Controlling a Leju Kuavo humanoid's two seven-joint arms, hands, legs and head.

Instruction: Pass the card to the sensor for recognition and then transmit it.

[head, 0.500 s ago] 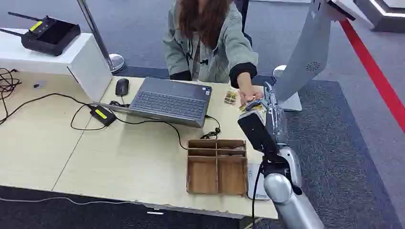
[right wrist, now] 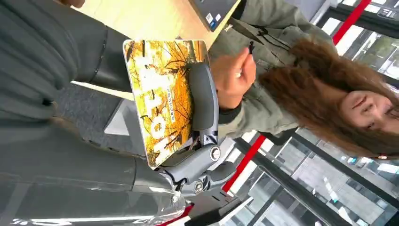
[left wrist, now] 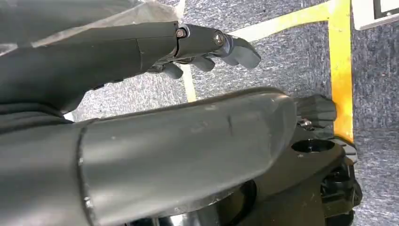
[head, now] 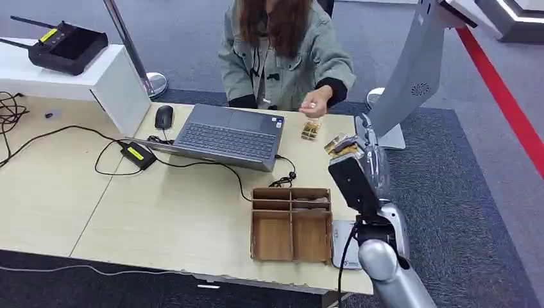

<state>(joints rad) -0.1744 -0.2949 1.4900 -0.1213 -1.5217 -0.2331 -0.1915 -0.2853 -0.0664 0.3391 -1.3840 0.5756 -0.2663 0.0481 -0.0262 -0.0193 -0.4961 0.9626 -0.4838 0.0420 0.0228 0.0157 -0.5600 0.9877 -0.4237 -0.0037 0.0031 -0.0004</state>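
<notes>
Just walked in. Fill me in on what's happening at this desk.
The robot's right hand holds a yellow printed card up over the far right end of the table, next to the laptop. A person sits across the table with one hand raised close to their chest, apart from the card. The left hand hangs over the carpeted floor, holding nothing.

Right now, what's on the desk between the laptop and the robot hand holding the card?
In the head view, a small patterned card lies between the laptop and the right robot hand.

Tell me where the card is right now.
The card is held in the right hand, raised over the table's far right end, between the laptop and the grey stand.
</notes>
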